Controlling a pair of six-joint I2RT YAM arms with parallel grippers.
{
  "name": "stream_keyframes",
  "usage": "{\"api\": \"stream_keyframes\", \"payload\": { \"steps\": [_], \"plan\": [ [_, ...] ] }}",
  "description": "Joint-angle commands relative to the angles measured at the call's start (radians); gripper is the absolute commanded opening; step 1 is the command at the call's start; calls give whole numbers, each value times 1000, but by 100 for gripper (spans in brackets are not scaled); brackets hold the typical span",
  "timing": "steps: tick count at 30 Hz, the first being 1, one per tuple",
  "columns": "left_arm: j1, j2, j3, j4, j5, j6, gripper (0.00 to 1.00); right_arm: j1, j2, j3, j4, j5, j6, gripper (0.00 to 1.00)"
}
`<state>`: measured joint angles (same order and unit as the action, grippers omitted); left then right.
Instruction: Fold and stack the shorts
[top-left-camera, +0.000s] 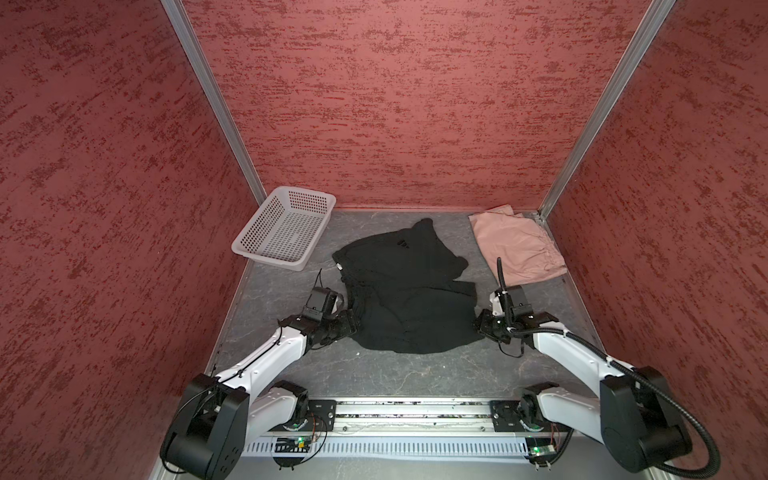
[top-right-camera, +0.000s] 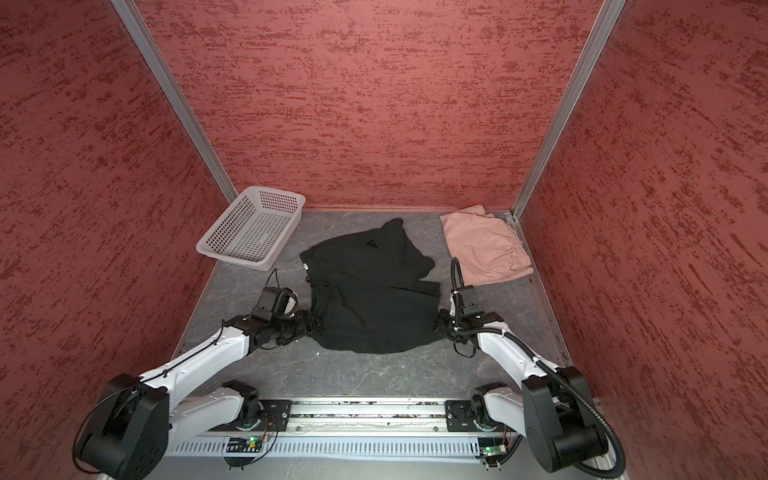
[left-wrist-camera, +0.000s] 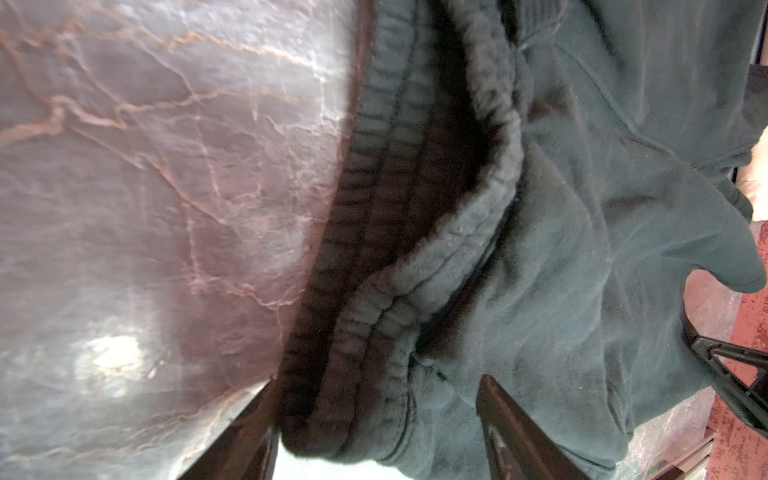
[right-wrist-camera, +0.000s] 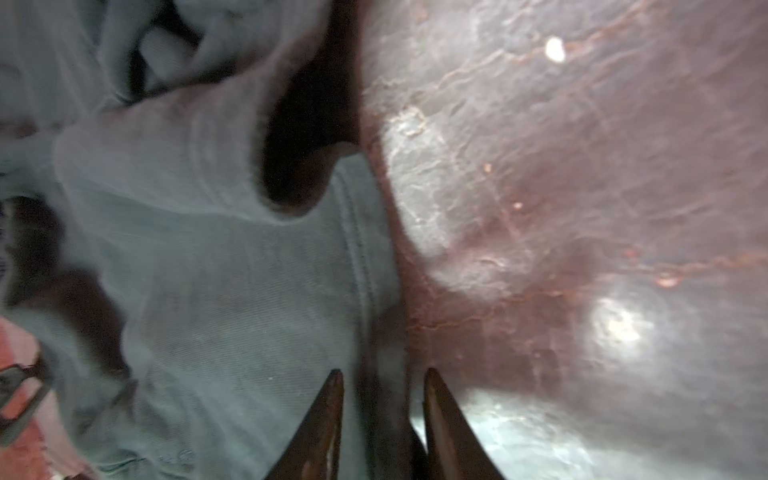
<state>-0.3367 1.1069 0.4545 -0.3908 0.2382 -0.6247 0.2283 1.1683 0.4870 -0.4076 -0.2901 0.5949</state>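
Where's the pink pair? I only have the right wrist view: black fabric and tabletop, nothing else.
Observer: The pink shorts lie folded flat in the far right corner, apart from the black shorts.
Operator: What's the left arm doing?
Observer: The left gripper is at the black pair's waistband, on the side opposite yours, with its fingers spread either side of the band.
Operator: Basket in the way?
Observer: No. The white basket sits empty at the far left, not touching the black pair.
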Motion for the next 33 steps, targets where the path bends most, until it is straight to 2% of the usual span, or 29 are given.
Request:
{"api": "stream_keyframes", "payload": {
  "steps": [1, 4, 7, 8, 15, 20, 23, 24, 25, 26, 28, 29, 30, 33],
  "plan": [
    [-13, -21, -21, 2, 8, -3, 59, 6, -4, -5, 47, -34, 0, 23],
    [-13, -39, -22, -36, -1, 3, 31, 6, -5, 9, 27, -23, -3, 2],
    [-7, -60, -15, -110, -31, -5, 3, 7, -22, 50, -46, 35, -16, 0],
    [1, -74, -11, -142, -39, -6, 0, 7, -37, 64, -69, 57, -17, 0],
    [42, -249, 61, -336, -32, -52, 0, 7, -102, 144, -182, 110, -4, 0],
    [28, -304, 95, -436, -29, -156, 0, 6, -116, 152, -244, 96, 16, 0],
    [-15, -328, 115, -493, -55, -218, 0, 7, -112, 155, -284, 75, 17, 0],
    [-25, -342, 126, -511, -59, -230, 0, 6, -110, 165, -303, 62, 10, 11],
    [-30, -359, 141, -534, -67, -236, 0, 6, -115, 181, -325, 59, 3, 28],
    [-30, -371, 157, -554, -79, -236, 0, 6, -123, 197, -345, 69, -4, 37],
    [-23, -388, 200, -593, -114, -226, 52, 6, -143, 257, -387, 113, -37, 48],
    [-17, -388, 216, -598, -120, -215, 73, 7, -144, 286, -392, 138, -56, 54],
    [-10, -383, 231, -598, -120, -205, 99, 7, -137, 316, -384, 155, -86, 60],
    [-2, -341, 238, -550, -106, -180, 99, 7, -49, 383, -261, 167, -165, 66]
  ]
}}
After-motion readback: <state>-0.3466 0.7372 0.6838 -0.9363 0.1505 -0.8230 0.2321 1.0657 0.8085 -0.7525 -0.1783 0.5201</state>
